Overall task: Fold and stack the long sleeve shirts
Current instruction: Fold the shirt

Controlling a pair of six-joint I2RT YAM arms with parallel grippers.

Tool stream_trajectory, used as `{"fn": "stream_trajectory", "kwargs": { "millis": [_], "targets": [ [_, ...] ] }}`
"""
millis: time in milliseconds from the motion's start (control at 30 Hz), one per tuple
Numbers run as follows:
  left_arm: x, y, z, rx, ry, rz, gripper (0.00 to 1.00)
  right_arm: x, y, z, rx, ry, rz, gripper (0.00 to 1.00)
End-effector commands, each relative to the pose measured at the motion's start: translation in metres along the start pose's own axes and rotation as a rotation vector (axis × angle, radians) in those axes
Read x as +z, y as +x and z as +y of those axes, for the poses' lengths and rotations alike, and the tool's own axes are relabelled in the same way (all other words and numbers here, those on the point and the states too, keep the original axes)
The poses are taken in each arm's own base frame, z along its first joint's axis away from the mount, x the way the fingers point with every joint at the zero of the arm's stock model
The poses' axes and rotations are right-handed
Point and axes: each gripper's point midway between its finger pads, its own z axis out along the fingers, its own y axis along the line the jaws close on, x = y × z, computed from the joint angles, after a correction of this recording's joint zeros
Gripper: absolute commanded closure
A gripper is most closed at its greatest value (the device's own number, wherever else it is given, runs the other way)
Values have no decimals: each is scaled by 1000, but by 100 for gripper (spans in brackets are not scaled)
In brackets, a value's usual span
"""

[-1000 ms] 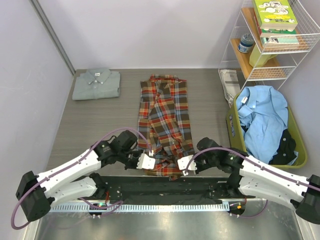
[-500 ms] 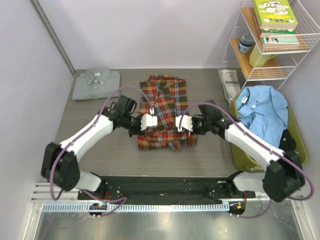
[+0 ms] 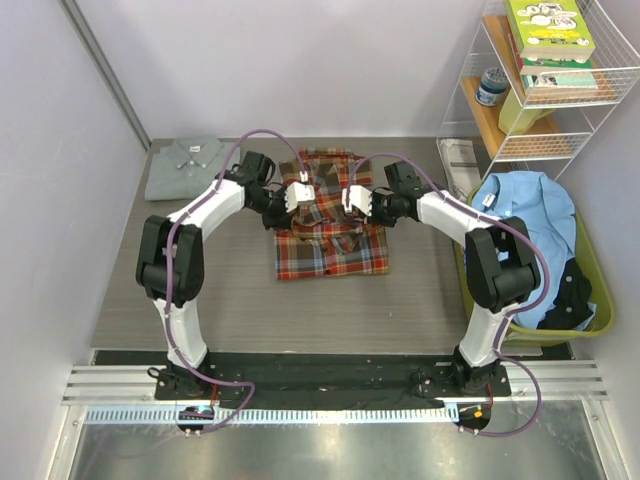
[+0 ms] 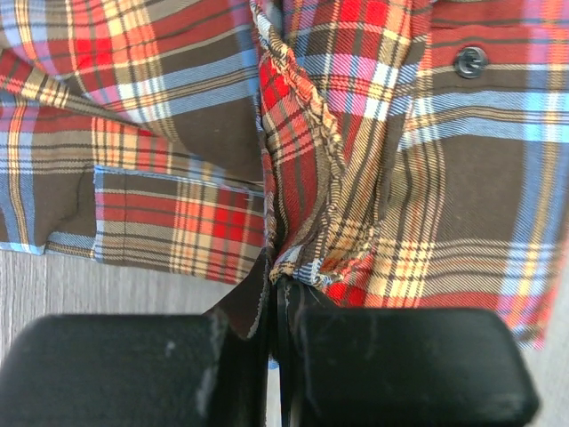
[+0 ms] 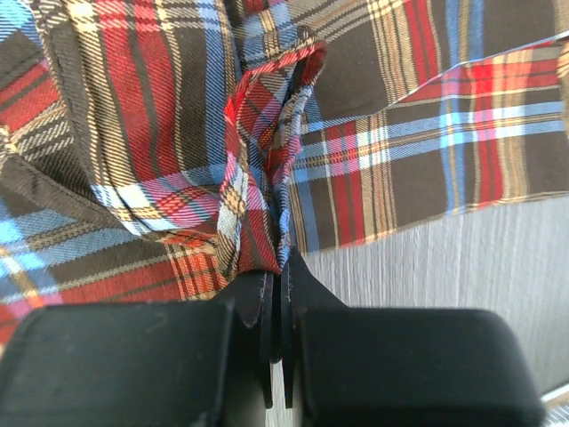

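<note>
Plaid shirt [image 3: 330, 250], centre frame, lower half doubled toward the collar; my left claw [image 3: 297, 195] and right claw [image 3: 354, 199] each clamped on its edge; grey shirt [image 3: 193, 167], upper left of counter [image 3: 240, 300], folded; release and stacking left, I judge.

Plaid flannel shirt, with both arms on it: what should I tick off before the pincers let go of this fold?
1. Left pincer shut on the red-orange, brown and blue plaid flannel shirt: ok.
2. Right pincer shut on the same shirt: ok.
3. Both grips level across the shirt: ok.
4. Held hem lined up with the shirt's far end: cannot tell, the pincers cover it.
5. Near fold edge lying straight on the grey wood-grain table: ok.
6. Folded pale grey shirt lying apart at the far left: ok.
</note>
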Motion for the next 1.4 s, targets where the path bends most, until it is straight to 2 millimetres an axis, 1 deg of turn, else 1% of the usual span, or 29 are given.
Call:
{"fn": "stream_trajectory", "kwargs": {
  "millis": [0,300,367,400,433,467,500,533,567,600,633,667,700,767,800,833,867,900,933,967,1000,1033,1067,1100,1167,1200,1233,1333,1367],
  "targets": [
    [-1,-11,29,13,-58,-52,100,0,-16,-36,-18,89,-63,99],
    [12,0,43,-22,-67,-26,99,13,-3,-38,0,90,-34,98],
    [15,4,49,-72,-83,-19,94,18,4,-38,41,90,-12,84],
    [10,0,58,-127,-110,-28,86,16,6,-45,64,110,1,77],
    [9,1,63,-158,-119,-26,81,16,9,-47,107,110,10,62],
    [7,0,68,-198,-133,-30,77,19,12,-48,185,110,13,56],
    [5,7,77,-248,-152,-31,72,11,7,-67,245,149,-10,51],
    [0,0,86,-323,-175,-59,69,9,7,-76,303,160,-17,47],
    [-2,0,91,-371,-185,-69,67,9,8,-76,429,155,-14,42],
    [-1,7,97,-433,-190,-70,65,8,4,-97,475,186,-26,41],
    [-7,0,108,-539,-224,-98,64,6,13,-102,546,188,-11,39],
    [-13,10,119,-605,-268,-84,63,5,13,-108,657,207,-19,37],
    [-14,15,125,-673,-289,-83,61,1,12,-126,699,242,-32,35],
    [-32,22,140,-821,-351,-121,56,-12,24,-140,828,277,-32,33],
    [-36,24,140,-848,-358,-135,55,-21,20,-148,915,290,-67,29],
    [-54,15,141,-843,-386,-166,54,-29,21,-145,964,261,-80,25],
    [-52,23,131,-869,-369,-171,52,-35,16,-143,985,248,-91,24],
    [-57,17,121,-850,-348,-184,50,-34,17,-128,1017,213,-78,24],
    [-72,5,113,-811,-364,-204,47,-49,5,-120,1016,197,-102,24],
    [-69,10,98,-817,-355,-192,47,-51,-5,-107,1016,142,-136,25],
    [-69,6,87,-808,-332,-196,47,-43,-1,-80,1039,84,-111,32],
    [-70,4,78,-803,-327,-187,47,-55,-11,-73,1007,77,-133,36],
    [-78,-10,68,-770,-337,-197,47,-50,-18,-60,993,46,-125,42],
    [-69,-3,52,-774,-316,-163,48,-46,-15,-42,992,15,-106,46],
    [-64,-19,32,-743,-296,-154,48,-38,-21,-21,950,-26,-88,55],
    [-57,-19,22,-754,-277,-140,48,-34,-22,-18,939,-28,-90,58],
    [-46,-27,10,-747,-247,-130,47,-26,-21,-12,940,-46,-79,59],
    [-22,-37,-4,-778,-203,-96,47,-6,-17,-6,949,-72,-50,62],
    [-8,-33,-2,-804,-186,-77,47,0,-15,-5,958,-77,-40,62]
  ]
}}
